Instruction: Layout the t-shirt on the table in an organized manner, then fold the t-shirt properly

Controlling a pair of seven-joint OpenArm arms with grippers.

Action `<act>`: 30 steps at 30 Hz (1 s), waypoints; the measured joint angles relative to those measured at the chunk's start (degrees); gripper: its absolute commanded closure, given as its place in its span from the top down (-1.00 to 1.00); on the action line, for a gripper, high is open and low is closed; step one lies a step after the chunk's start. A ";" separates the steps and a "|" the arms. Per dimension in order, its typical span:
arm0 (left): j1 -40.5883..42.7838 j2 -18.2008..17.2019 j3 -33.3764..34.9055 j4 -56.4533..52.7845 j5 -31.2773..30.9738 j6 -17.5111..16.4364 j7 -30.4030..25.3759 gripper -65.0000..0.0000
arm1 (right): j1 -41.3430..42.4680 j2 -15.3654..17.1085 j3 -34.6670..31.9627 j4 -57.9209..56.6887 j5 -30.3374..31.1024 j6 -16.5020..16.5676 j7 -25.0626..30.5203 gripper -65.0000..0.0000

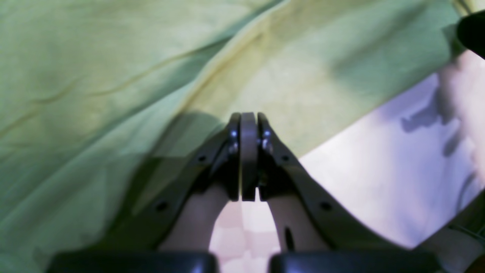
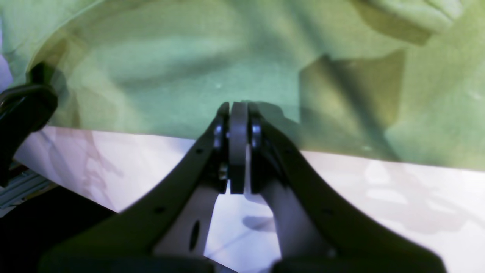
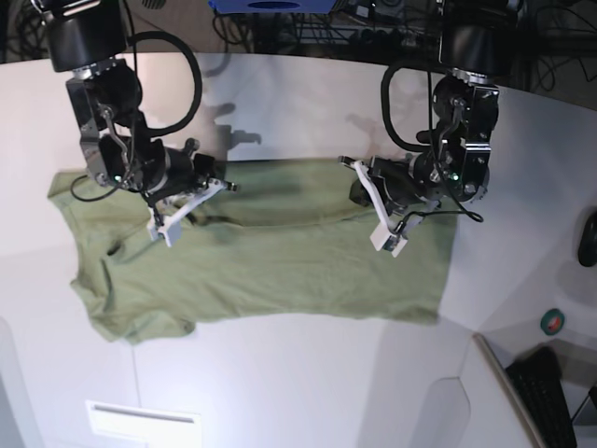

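The t-shirt (image 3: 261, 266) lies spread sideways on the table (image 3: 308, 373). Left gripper (image 3: 387, 235) and right gripper (image 3: 168, 224) both sit pinched together over the far edge, apparently holding nothing, probably smoothing wrinkles.

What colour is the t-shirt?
The t-shirt is plain olive green with no pattern. It shows best in the base view, spread on the white table.
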 measured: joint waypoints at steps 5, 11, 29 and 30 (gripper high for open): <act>-2.73 -0.02 -0.48 -6.84 3.82 -0.15 -0.33 -1.00 | -0.02 0.11 0.09 0.00 0.00 0.00 0.07 -1.00; -5.70 -0.15 -0.48 -8.98 7.39 -0.13 -0.57 -1.00 | -0.02 0.15 0.09 -0.02 0.00 -0.02 0.00 -1.00; -13.86 -1.27 -0.50 -18.86 7.34 -0.15 -6.88 -1.00 | -0.07 0.46 0.13 -2.47 -0.20 0.00 -0.02 -1.00; -14.32 -1.46 -0.22 -19.89 7.34 -0.11 -7.30 -1.00 | -0.04 0.46 0.13 -2.47 -0.20 0.00 0.02 -1.00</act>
